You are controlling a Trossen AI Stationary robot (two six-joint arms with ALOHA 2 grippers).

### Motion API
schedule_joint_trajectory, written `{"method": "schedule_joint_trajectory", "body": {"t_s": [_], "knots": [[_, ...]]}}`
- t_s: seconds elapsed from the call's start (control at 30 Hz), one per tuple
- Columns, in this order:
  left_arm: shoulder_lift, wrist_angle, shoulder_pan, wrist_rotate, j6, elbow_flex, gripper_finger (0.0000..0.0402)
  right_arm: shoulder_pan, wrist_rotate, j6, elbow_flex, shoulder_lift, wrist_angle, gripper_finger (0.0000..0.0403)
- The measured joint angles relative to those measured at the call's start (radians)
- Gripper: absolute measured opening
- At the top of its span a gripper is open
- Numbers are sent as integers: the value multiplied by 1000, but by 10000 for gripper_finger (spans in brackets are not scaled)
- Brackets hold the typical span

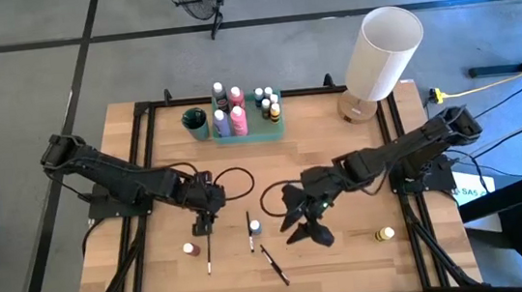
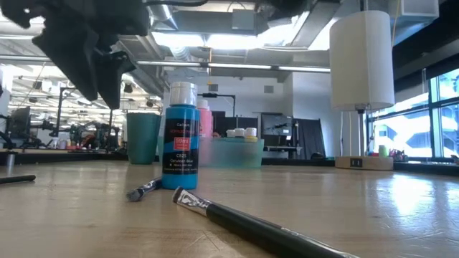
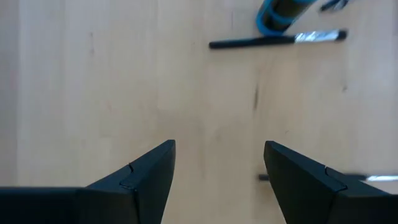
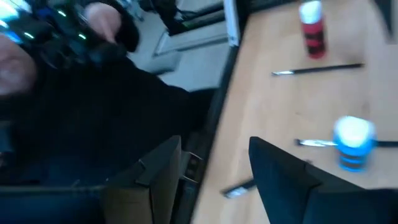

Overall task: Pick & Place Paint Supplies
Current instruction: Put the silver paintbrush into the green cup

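Nearest, a brush (image 2: 251,223) lies beside the blue bottle (image 2: 179,136) mid-table. Left gripper (image 1: 203,226) hovers over another brush (image 1: 208,256), fingers spread, empty; right gripper (image 1: 309,230), likewise parted, holds nothing.

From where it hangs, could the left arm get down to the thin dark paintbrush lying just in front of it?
Probably yes. The left gripper hangs open just above the thin dark paintbrush, with only bare wooden table between them. The small red paint bottle stands close beside it but looks clear of the way.

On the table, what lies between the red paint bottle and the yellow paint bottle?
In the high view, between the red bottle and the yellow bottle lie the blue bottle and three paintbrushes.
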Motion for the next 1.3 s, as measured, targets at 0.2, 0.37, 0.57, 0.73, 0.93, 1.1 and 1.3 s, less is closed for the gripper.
{"method": "schedule_joint_trajectory", "body": {"t_s": [0.2,0.37,0.57,0.73,0.93,1.1,1.3], "knots": [[-3,-26,0,-74,124,0,242,64,15,124,0,56,117,194],[-59,-147,11,-191,165,41,242,85,22,198,10,119,172,193],[-222,-254,13,-310,171,121,242,117,73,140,166,217,149,179],[-385,-251,15,-315,205,127,242,153,262,76,436,297,-230,165],[-504,-212,38,-338,221,127,242,150,400,208,694,395,-613,157],[-521,-204,52,-337,225,126,242,108,296,339,722,449,-705,157],[-514,-86,51,-236,335,41,242,65,217,352,722,466,-730,157]]}}
